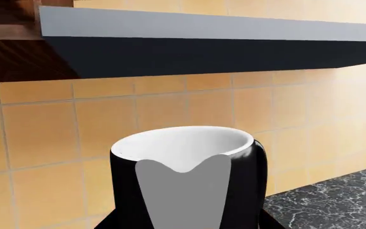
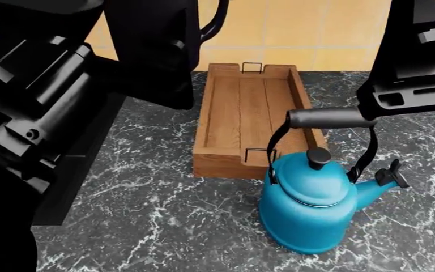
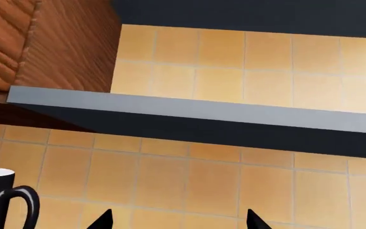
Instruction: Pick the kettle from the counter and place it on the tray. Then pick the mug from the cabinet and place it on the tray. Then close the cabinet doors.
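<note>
Holding the mug in my left end effector, I see its fingers clamped over the black wall, white inside facing up, tiled wall behind and a cabinet shelf above; the mug is up in the air, off the table; from the head view its handle shows at the top, near the far end of the tray. The kettle stands upright on the table, just beside the tray's near right corner, not in it; the tray holds nothing. My right end effector shows only two dark tips, spread apart, nothing between them; its arm hangs above the kettle's handle.
</note>
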You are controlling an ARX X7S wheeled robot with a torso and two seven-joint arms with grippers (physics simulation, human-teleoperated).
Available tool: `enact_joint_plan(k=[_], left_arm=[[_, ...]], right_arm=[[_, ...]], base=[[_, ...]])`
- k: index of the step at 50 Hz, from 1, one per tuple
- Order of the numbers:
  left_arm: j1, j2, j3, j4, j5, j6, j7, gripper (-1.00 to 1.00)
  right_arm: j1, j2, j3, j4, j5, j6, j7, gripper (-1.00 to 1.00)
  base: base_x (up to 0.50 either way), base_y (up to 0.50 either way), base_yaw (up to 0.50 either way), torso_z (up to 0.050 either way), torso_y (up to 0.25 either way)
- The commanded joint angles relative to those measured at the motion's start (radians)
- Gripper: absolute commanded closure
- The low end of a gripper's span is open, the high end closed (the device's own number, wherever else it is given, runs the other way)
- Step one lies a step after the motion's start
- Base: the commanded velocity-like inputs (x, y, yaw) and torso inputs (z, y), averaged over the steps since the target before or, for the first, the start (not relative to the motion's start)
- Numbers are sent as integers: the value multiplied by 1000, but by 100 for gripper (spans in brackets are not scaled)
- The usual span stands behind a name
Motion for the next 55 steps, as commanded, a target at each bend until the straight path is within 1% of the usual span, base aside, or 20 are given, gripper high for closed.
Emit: enact_joint_plan(k=[1,3,6,9,14,19,25,30,39,53,55], left_arm=[[17,25,1,-53,209,-42,176,100],[20,35,21,-79,339,-37,282,100],[30,38,89,-134,539,25,440,100],[41,43,162,-197,673,94,541,100],[44,60,270,-322,834,200,654,100],[59,77,337,-425,925,277,718,100],[85,101,397,-497,980,328,760,100],[82,115,419,-536,998,346,777,100],[55,120,443,-552,998,333,789,100],[57,125,468,-519,983,314,783,100],[61,127,477,-512,980,311,786,100]], right_arm=[[-1,7,3,1,-11,15,1,-100],[0,4,3,2,-15,22,4,-100],[3,-1,3,6,-14,30,5,-100],[9,0,6,8,-8,39,5,-100],[14,12,11,13,-2,46,-4,-100],[5,21,10,18,-9,42,-14,-100],[9,22,13,36,-1,52,-21,-100],[31,21,22,57,25,75,-31,-100],[79,24,48,85,60,116,-46,-100],[79,36,58,87,58,119,-51,-100],[78,39,61,84,51,115,-50,-100]], base=[[0,0,0,0,0],[0,0,0,0,0],[0,0,0,0,0],[0,0,0,0,0],[0,0,0,0,0],[0,0,0,0,0],[0,0,0,0,0],[10,0,0,0,0],[481,0,0,0,1],[500,0,0,0,1],[29,0,0,0,6]])
